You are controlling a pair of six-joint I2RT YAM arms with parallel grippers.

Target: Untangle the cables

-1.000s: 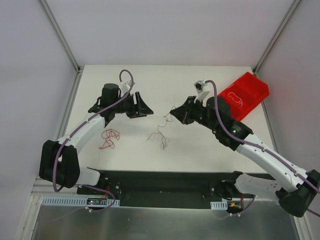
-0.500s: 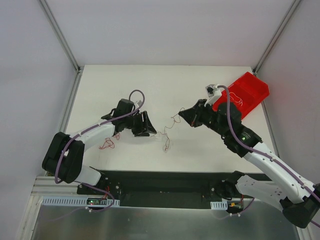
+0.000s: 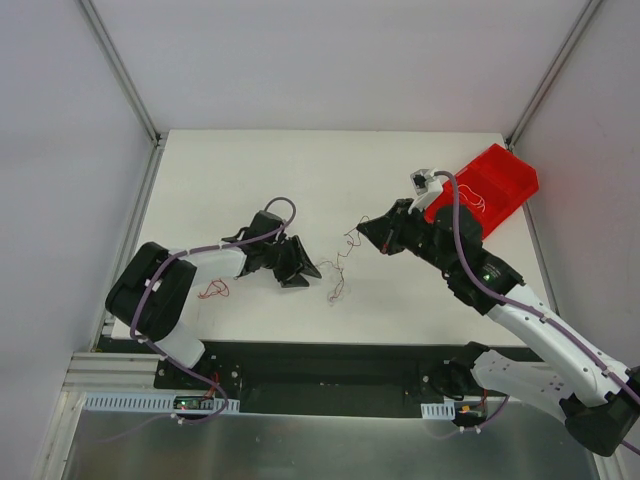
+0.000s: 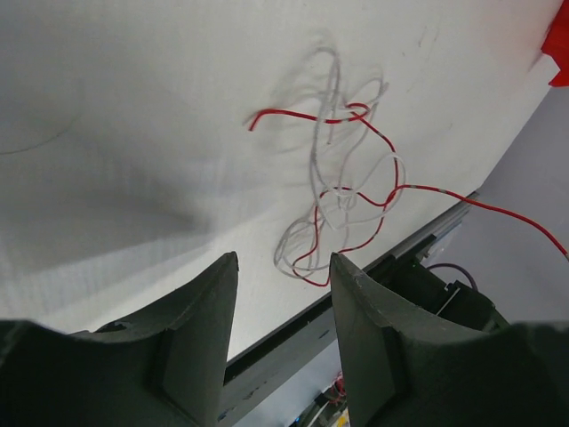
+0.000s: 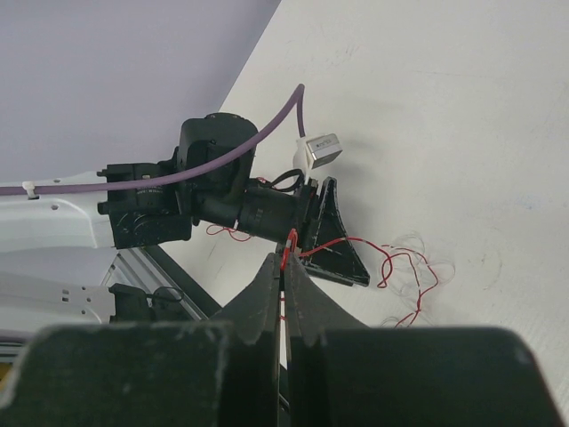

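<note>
A tangle of thin red and whitish cables (image 3: 336, 278) lies on the white table (image 3: 330, 170) between my two grippers. My right gripper (image 3: 361, 231) is shut on a red strand of it and holds that end up off the table; the pinch shows in the right wrist view (image 5: 286, 255), with the loose tangle (image 5: 411, 277) beyond. My left gripper (image 3: 306, 273) is open and empty, low over the table just left of the tangle. In the left wrist view its gripper (image 4: 283, 267) stands just short of the tangle (image 4: 342, 191). A separate red cable (image 3: 212, 290) lies by the left arm.
A red bin (image 3: 492, 188) at the back right holds a few thin cables. A black strip (image 3: 320, 358) runs along the table's near edge. Grey walls and metal rails enclose the table.
My left arm has swung forward and right, down to the table beside the tangle, still open. My right gripper shifted slightly right with the red strand, then stayed.
</note>
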